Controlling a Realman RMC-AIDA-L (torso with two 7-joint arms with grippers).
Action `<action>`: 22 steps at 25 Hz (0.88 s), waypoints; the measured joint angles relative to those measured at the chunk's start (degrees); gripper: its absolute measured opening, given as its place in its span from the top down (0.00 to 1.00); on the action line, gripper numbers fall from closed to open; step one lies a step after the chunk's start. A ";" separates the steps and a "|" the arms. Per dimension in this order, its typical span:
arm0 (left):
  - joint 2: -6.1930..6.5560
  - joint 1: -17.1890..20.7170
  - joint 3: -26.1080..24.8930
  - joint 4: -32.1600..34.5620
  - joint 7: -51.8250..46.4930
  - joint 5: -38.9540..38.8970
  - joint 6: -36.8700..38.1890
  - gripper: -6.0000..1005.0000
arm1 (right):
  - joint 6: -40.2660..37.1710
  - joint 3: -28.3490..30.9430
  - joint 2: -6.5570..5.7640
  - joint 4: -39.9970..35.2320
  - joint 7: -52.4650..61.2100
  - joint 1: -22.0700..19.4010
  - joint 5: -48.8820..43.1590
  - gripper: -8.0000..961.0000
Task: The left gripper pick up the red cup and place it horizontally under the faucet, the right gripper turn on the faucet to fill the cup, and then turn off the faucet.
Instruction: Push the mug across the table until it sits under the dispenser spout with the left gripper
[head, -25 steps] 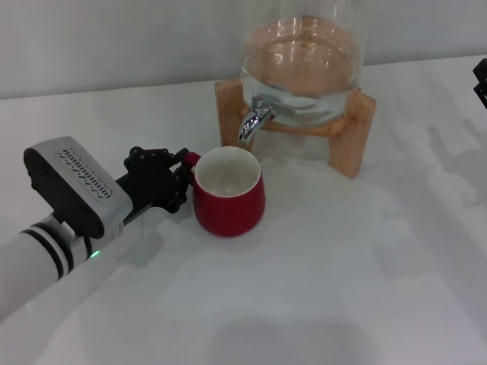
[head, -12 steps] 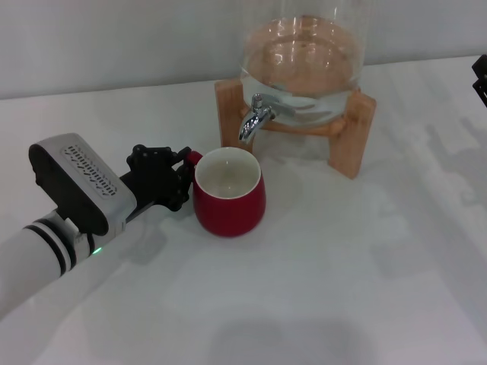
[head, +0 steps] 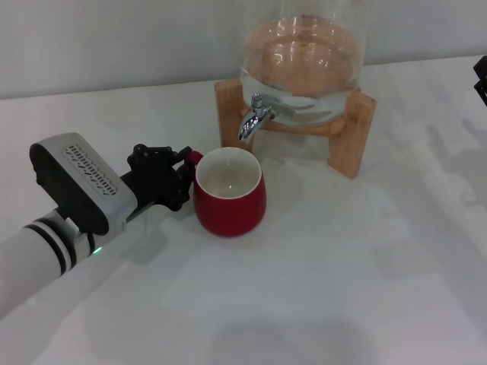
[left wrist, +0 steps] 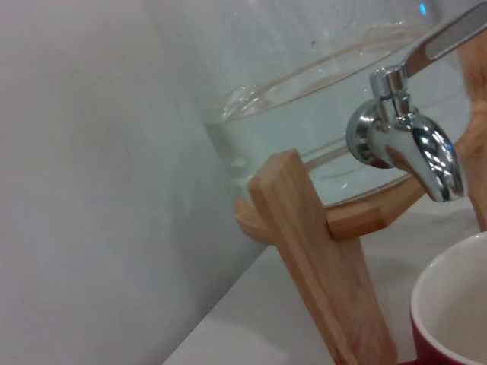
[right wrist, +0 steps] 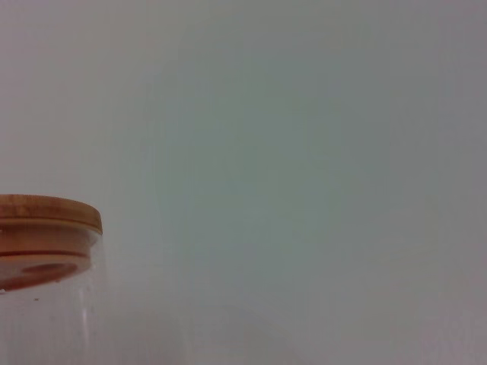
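The red cup [head: 229, 205] stands upright on the white table, its cream inside facing up, just in front of and below the faucet [head: 255, 118]. My left gripper [head: 185, 169] comes in from the left and is shut on the cup's small red handle. In the left wrist view the chrome faucet [left wrist: 403, 141] hangs above the cup's rim [left wrist: 456, 312], slightly off to one side of it. Only a black sliver of my right gripper [head: 481, 78] shows at the far right edge of the head view.
The faucet is fitted to a clear glass jar [head: 304, 53] holding water, set on a wooden stand [head: 351, 144] at the back of the table. One stand leg [left wrist: 319, 274] is close beside the cup. The right wrist view shows the jar's wooden lid [right wrist: 46, 214].
My left arm has shifted slightly to the right and the cup has crept a little with it. The right gripper has stayed put.
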 joint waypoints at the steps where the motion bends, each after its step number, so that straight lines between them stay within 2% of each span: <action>1: 0.00 0.00 0.00 0.00 0.00 0.00 0.00 0.89 | -0.01 -0.02 0.00 0.00 0.00 -0.01 0.00 0.25; 22: 0.27 -1.63 -0.23 -0.84 0.00 -0.19 -0.69 0.89 | -0.02 -0.88 0.00 0.61 0.00 -0.18 0.00 0.25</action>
